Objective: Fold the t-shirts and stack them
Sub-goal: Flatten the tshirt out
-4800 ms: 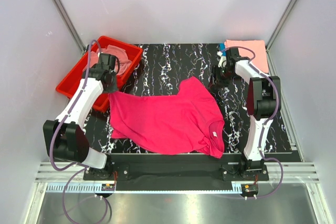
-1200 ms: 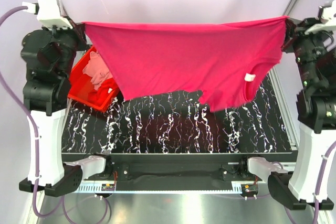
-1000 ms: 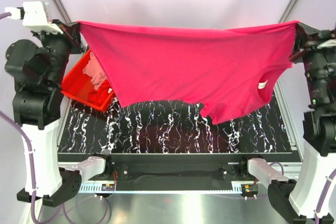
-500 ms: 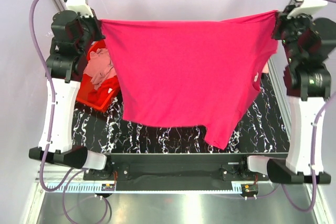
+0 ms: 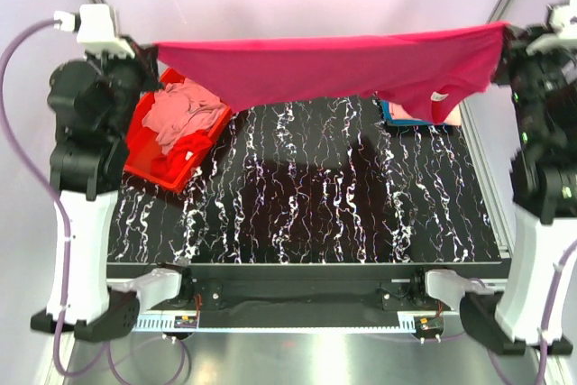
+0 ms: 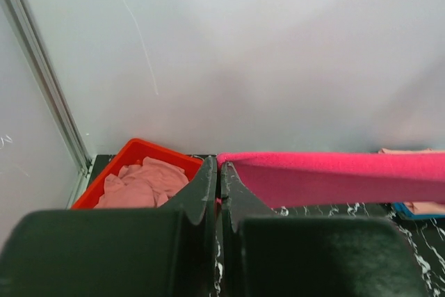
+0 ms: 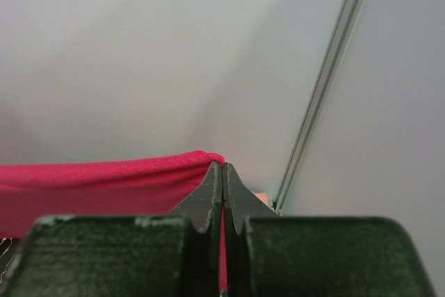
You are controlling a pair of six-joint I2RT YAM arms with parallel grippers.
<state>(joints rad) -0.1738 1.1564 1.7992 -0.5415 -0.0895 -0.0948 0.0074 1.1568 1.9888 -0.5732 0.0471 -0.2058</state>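
High above the far side of the table (image 5: 334,205), the magenta t-shirt (image 5: 315,68) hangs stretched in a long band between the two raised arms, well clear of the black marbled surface. At its left end the left gripper (image 5: 149,48) is clenched on a corner of the cloth. The left wrist view shows the gripper's two dark fingers (image 6: 205,186) pressed together, with the shirt (image 6: 334,179) pinched at their tips and running off to the right as a flat pink strip.

At the opposite end the right gripper (image 5: 503,40) is clamped on the other corner. From the right wrist camera its fingers (image 7: 208,196) meet tip to tip, a thin sliver of pink shows in the seam between them, and the shirt (image 7: 104,179) trails away to the left. Near this right end the collar part droops lower than the rest, and a small white label (image 5: 439,95) is visible on it.

Below the left end, a red tray (image 5: 144,164) sits at the far left corner of the table. It holds crumpled dusty pink t-shirts (image 5: 185,107), with a red t-shirt (image 5: 185,146) bunched at the near side. At the far right corner, under the drooping collar, a teal-blue t-shirt (image 5: 392,114) and a salmon t-shirt (image 5: 449,118) lie together on the table, partly hidden by the hanging cloth.
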